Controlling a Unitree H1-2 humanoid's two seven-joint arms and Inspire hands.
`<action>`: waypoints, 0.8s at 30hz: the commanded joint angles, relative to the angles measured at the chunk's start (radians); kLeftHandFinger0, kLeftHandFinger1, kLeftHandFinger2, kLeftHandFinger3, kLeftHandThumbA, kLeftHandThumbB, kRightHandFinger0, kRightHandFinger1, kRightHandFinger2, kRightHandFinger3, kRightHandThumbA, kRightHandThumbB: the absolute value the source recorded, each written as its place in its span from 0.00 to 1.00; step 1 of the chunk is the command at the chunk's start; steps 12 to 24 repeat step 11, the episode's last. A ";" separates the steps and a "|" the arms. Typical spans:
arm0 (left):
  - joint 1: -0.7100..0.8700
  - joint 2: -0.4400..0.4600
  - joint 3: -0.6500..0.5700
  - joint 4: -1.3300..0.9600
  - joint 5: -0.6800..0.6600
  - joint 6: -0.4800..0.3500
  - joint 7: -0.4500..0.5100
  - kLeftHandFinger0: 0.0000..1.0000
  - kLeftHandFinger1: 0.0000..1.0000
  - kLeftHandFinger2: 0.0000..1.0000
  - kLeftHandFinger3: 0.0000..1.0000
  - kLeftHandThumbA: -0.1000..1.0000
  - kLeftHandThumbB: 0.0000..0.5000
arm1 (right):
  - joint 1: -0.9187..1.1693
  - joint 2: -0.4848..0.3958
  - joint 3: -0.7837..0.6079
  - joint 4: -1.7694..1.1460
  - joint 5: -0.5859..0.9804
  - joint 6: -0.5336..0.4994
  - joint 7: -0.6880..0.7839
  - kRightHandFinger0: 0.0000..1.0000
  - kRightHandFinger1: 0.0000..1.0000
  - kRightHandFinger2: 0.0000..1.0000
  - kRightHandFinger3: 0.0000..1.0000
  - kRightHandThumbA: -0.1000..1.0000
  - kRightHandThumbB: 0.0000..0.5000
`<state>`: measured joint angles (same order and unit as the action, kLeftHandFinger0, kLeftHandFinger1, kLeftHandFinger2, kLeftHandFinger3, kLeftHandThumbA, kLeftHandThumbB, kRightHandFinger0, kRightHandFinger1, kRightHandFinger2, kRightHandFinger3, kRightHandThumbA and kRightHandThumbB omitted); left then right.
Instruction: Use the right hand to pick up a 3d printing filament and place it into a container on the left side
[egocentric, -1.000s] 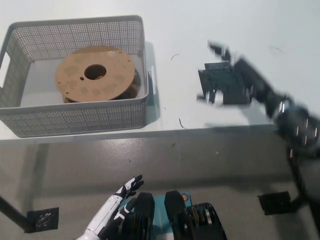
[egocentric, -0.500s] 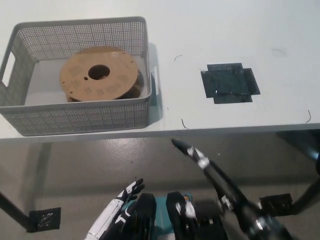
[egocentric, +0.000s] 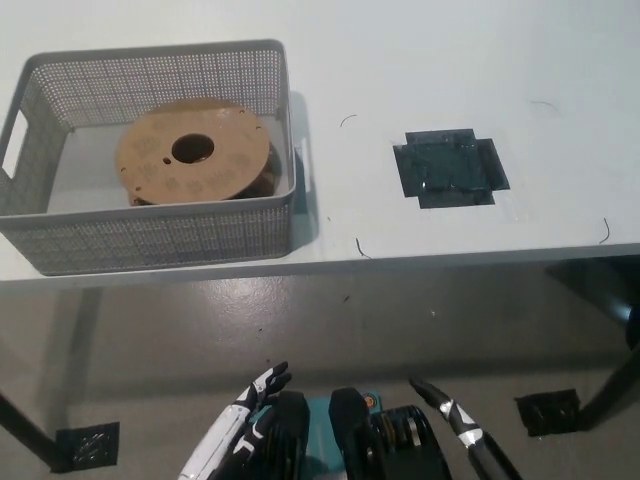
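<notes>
We see our right hand (egocentric: 452, 412) low at the bottom edge, fingers straight and apart, holding nothing. Far up and left of it, the brown filament spool (egocentric: 193, 152) lies flat inside the grey mesh basket (egocentric: 160, 235).

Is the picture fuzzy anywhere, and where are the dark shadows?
In the head view, nothing looks fuzzy: the basket mesh and the brown spool inside it are sharp. A soft shadow falls on the white table just right of the basket, and the black taped patch shines a little. The white left hand and black right hand sit low, clear, over the floor.
</notes>
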<state>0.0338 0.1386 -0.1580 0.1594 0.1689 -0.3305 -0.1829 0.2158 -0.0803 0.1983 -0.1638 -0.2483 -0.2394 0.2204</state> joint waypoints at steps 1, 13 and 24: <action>-0.007 -0.012 0.022 0.003 0.014 -0.111 0.066 1.00 1.00 1.00 1.00 1.00 0.85 | -0.085 0.018 -0.045 0.194 0.021 -0.231 -0.167 1.00 1.00 1.00 1.00 1.00 0.51; -0.038 -0.006 0.032 0.068 0.019 -0.139 0.115 1.00 1.00 1.00 1.00 1.00 0.76 | -0.176 0.017 -0.071 0.405 0.071 -0.221 -0.122 1.00 1.00 1.00 1.00 1.00 0.53; -0.038 -0.006 0.032 0.068 0.019 -0.139 0.115 1.00 1.00 1.00 1.00 1.00 0.76 | -0.176 0.017 -0.071 0.405 0.071 -0.221 -0.122 1.00 1.00 1.00 1.00 1.00 0.53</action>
